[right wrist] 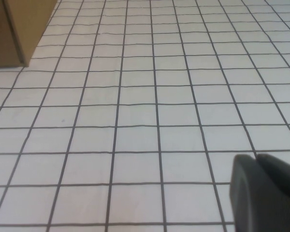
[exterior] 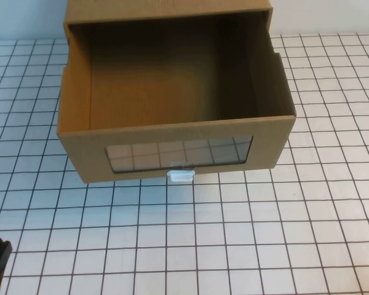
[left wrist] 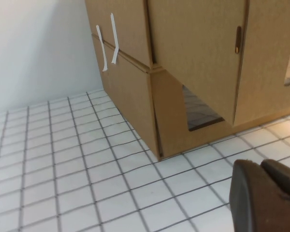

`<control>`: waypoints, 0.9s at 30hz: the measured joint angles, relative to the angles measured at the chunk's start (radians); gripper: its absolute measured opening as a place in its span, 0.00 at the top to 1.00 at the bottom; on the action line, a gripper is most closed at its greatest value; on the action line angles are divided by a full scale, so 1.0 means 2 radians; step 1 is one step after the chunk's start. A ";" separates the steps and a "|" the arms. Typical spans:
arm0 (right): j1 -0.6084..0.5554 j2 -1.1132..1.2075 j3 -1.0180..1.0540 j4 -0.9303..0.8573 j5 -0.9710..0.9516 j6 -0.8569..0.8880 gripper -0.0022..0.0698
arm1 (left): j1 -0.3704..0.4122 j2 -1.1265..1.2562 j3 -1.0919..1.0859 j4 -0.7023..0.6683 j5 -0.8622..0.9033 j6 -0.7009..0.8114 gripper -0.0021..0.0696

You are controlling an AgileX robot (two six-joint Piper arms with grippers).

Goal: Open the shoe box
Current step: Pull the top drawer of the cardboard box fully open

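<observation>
A: Free room?
B: Grid table [exterior: 246, 246] in front of shoe box [exterior: 172, 144] is bare, wide pass. Box open on top, reachable from above; its walls block far mid-table.
A: Grippers?
B: Left gripper [left wrist: 262, 166] low at near-left, fingers together, apart from box. Right gripper [right wrist: 257, 159] closed, over bare grid.
</observation>
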 joint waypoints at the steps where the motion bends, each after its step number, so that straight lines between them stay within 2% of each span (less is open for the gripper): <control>1: 0.000 0.000 0.000 0.000 0.000 0.000 0.99 | 0.000 0.000 0.000 0.013 0.000 0.000 0.97; 6: 0.000 0.000 0.000 0.001 0.000 0.000 0.99 | 0.013 -0.030 0.000 0.104 0.013 -0.042 0.97; 13: 0.000 0.000 0.000 0.008 0.000 0.000 0.99 | 0.111 -0.048 0.000 0.129 0.076 -0.120 0.97; 16: 0.000 0.000 0.000 0.011 0.000 0.000 0.99 | 0.137 -0.048 0.000 0.130 0.114 -0.132 0.97; 20: 0.000 -0.001 0.000 0.012 0.000 0.000 0.99 | 0.146 -0.048 0.000 0.132 0.164 -0.136 0.97; 27: 0.000 -0.001 0.000 0.013 0.000 0.000 0.99 | 0.146 -0.048 0.000 0.134 0.174 -0.137 0.97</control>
